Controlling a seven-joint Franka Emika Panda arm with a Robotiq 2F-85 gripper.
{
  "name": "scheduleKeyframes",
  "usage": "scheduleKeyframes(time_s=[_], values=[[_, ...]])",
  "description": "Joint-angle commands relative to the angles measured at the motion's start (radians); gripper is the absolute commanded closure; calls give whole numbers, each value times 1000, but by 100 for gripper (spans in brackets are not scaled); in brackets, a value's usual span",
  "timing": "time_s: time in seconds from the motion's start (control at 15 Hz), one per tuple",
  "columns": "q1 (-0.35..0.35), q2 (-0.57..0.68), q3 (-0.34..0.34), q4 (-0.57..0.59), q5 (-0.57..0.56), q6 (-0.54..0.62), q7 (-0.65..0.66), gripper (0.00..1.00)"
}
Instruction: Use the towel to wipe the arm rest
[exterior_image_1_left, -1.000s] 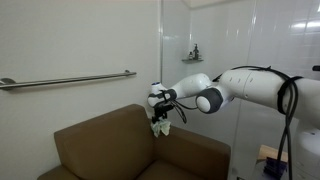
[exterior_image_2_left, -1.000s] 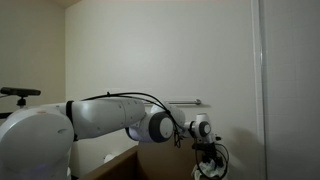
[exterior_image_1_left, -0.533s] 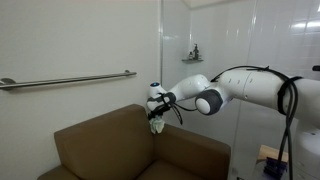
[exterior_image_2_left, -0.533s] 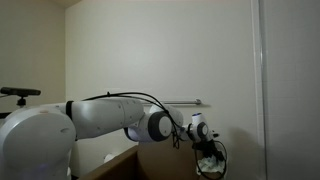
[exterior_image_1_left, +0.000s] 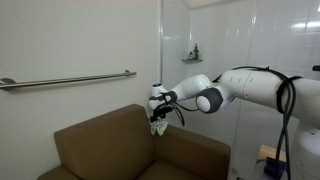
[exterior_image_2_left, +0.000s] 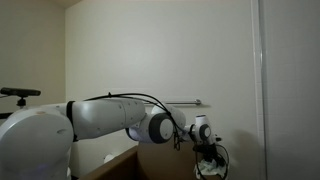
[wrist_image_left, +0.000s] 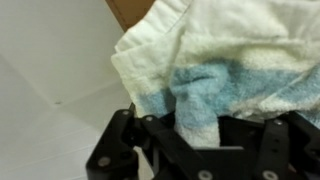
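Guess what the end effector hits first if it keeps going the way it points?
Probably the brown sofa right below it, with the towel in its grip touching first; depth is unclear.

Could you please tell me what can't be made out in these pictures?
- Wrist view: the towel fills the frame, hiding the surface under it.
- Exterior view: the sofa is mostly hidden by the robot arm and cut by the bottom edge.
- Exterior view: items on the wall shelf are too small to identify.
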Motion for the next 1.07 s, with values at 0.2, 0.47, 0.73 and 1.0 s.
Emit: scheduleKeyframes(time_s=[0.2,0.47,0.73,1.0], values=[[-21,0,54,47,18,-212,-154,95],[-37,0,32,103,10,-398,-131,95],[-57,0,13,166,-2,-619,-129,95],[-77,-7,6,216,-4,-754,-148,95]])
